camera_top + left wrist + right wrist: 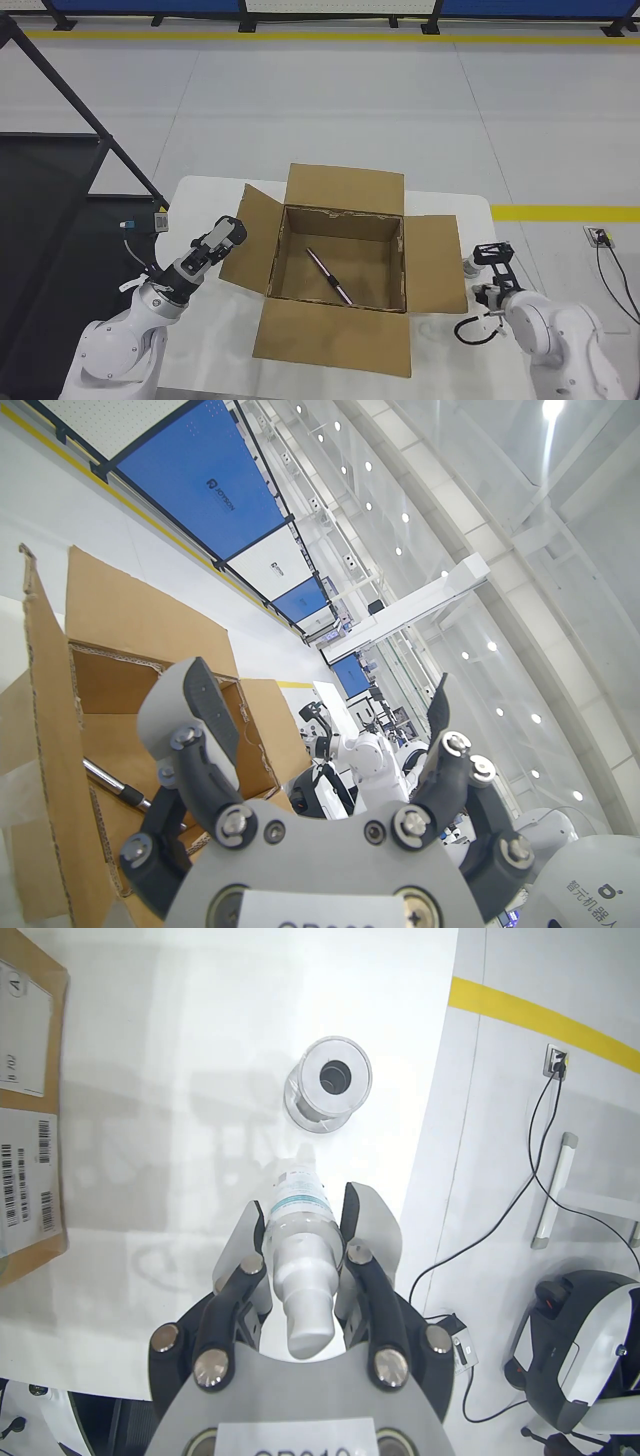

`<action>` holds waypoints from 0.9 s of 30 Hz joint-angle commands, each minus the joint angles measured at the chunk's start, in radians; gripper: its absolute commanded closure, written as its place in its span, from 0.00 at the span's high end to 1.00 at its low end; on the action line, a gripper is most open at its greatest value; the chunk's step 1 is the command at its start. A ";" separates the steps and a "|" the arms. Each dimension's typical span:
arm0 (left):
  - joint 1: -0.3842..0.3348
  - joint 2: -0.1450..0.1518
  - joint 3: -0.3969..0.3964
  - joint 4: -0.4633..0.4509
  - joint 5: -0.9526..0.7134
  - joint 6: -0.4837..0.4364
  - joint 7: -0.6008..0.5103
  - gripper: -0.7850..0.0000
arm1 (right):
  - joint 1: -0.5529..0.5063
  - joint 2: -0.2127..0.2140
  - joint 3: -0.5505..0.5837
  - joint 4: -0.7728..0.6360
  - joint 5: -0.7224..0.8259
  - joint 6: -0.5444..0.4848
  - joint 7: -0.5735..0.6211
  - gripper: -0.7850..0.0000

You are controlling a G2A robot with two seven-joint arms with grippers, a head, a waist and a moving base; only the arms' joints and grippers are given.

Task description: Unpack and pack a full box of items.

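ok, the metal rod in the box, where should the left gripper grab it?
Mid-shaft, straight down through the open top. The metal rod lies flat and diagonal in the cardboard box, walls all round, so side approaches look blocked. Turn the open left gripper to close across its thin width.

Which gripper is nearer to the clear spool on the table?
Right. The right gripper, shut on a spray bottle, is just beside the clear spool; the left gripper, open, is on the other side of the box.
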 commanded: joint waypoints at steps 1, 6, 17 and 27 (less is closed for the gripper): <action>0.000 0.000 0.000 0.000 0.000 0.000 0.000 1.00 | 0.017 0.000 -0.012 0.027 -0.006 0.003 -0.002 0.02; 0.000 0.000 0.000 0.000 0.000 0.000 0.000 1.00 | 0.042 -0.001 -0.027 0.065 -0.008 0.006 -0.003 0.30; 0.000 0.000 0.000 0.000 0.000 0.000 0.000 1.00 | 0.049 0.005 -0.015 0.037 -0.007 0.012 0.019 0.79; 0.000 0.000 0.000 0.000 0.000 0.000 0.000 1.00 | -0.019 0.005 -0.049 -0.396 -0.125 0.082 -0.035 1.00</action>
